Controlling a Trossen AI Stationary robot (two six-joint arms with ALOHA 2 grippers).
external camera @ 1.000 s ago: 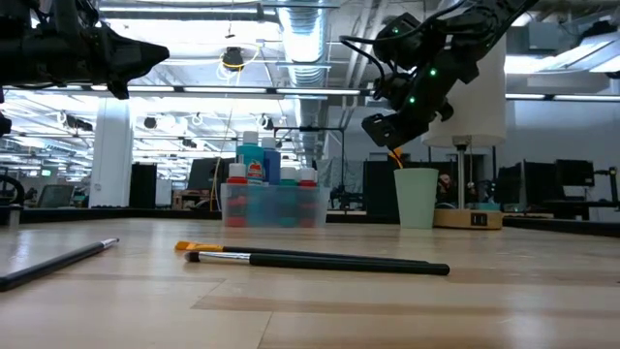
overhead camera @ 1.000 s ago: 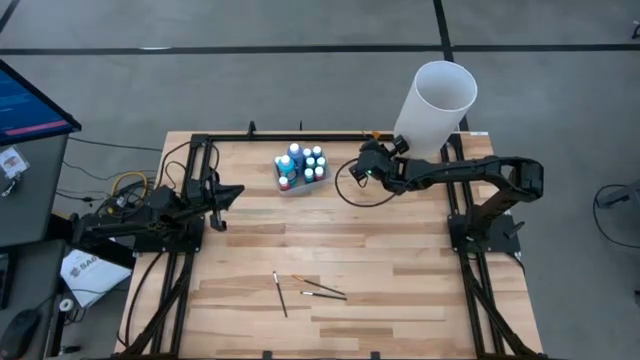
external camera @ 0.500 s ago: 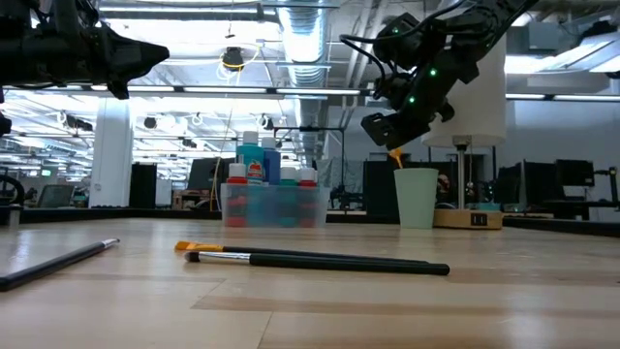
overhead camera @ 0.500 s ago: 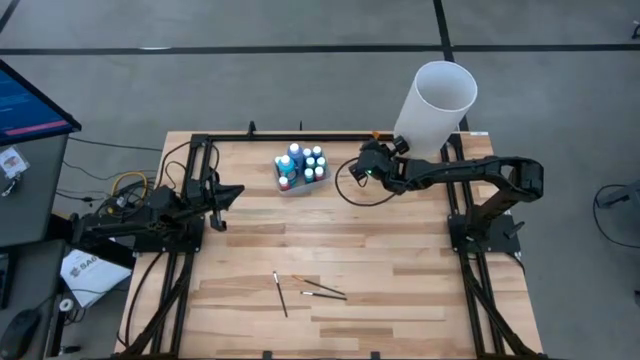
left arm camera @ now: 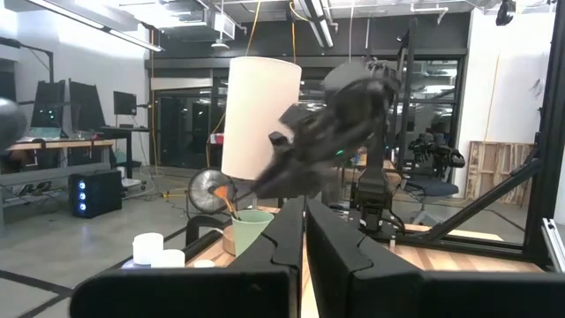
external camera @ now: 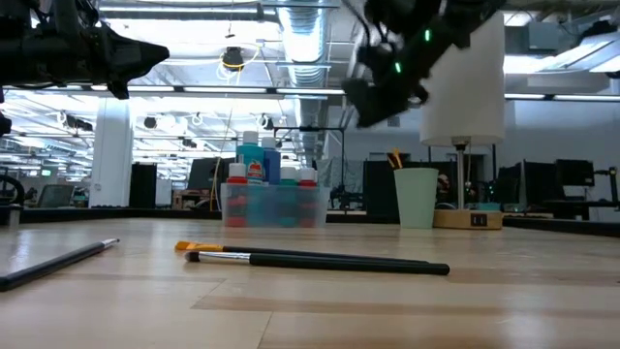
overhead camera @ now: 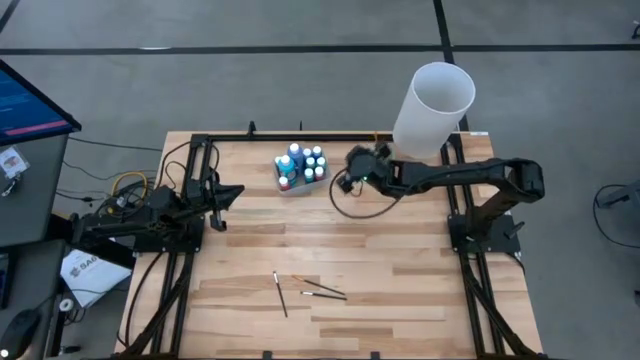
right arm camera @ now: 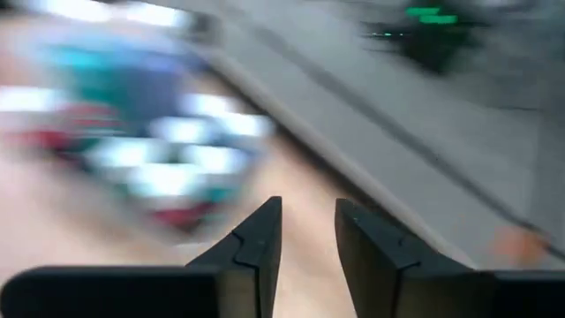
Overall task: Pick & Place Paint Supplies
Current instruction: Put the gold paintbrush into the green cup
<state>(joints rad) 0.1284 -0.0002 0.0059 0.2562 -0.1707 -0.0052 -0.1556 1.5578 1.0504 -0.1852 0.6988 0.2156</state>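
Right gripper raised above the far part of the surface, between the clear tub of paint bottles and the pale green cup; fingers parted with a narrow gap, nothing between them. Blurred in the low view, up near the tall white cylinder (paint bottles also smeared in the right wrist view).

Orange brush standing in the pale green cup, tip poking above the rim, touched by no gripper. Paint bottles grouped in the tub at the far middle of the surface: blue, teal and red, pale caps up.

Three more brushes lying loose on the near part of the surface, well apart from the tub: one dark brush set apart to the left, two brushes close together just to its right, one of those showing an orange-yellow end in the low view.

Left gripper parked at the left side, held above the surface, fingers pressed together on nothing.
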